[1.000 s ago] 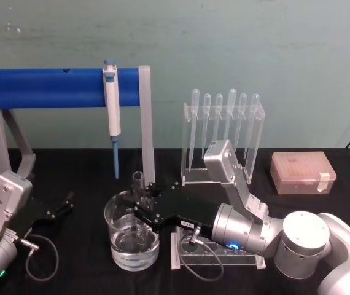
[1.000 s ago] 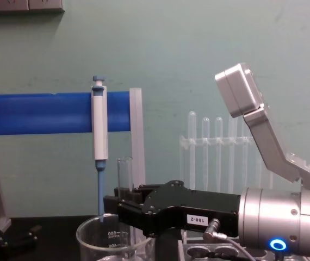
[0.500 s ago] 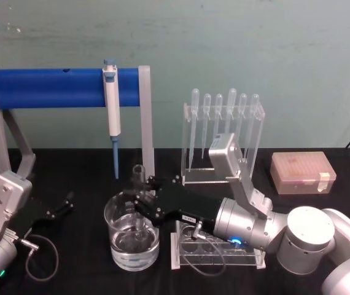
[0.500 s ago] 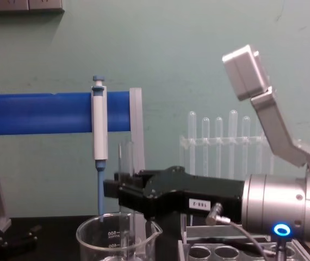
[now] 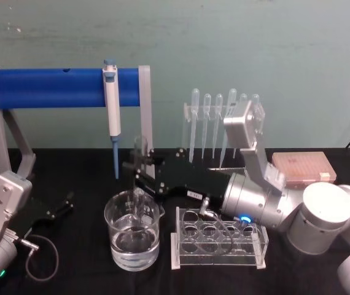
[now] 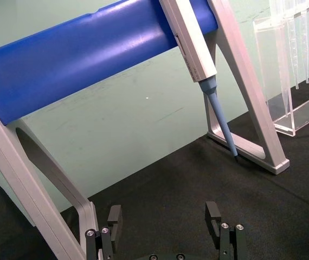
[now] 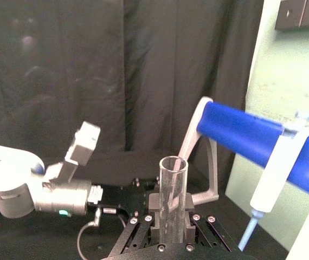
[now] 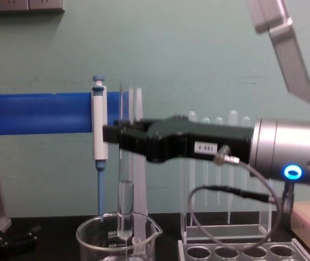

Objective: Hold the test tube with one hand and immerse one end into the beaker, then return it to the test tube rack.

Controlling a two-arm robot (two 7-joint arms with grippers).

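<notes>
My right gripper (image 5: 137, 169) is shut on the test tube (image 5: 139, 153), a clear glass tube held upright above the beaker (image 5: 132, 236). From the chest view the test tube (image 8: 125, 179) hangs from the black gripper (image 8: 117, 136), with a little liquid in its lower part. Its round end is at about the rim of the beaker (image 8: 98, 236), which holds water. In the right wrist view the test tube (image 7: 172, 189) stands between the closed fingers (image 7: 154, 208). My left gripper (image 5: 64, 206) rests open on the table at the left, also seen as the left gripper (image 6: 164, 227).
A blue-barred stand (image 5: 58, 87) with a hanging micropipette (image 5: 111, 114) rises behind the beaker. A clear rack of plastic pipettes (image 5: 215, 123) stands behind my right arm. A clear tube rack (image 5: 218, 246) lies right of the beaker, and a pink tip box (image 5: 304, 166) sits far right.
My right arm has risen and lifted the test tube straight up, so its lower end has come out of the water to about rim height. The left arm has not moved.
</notes>
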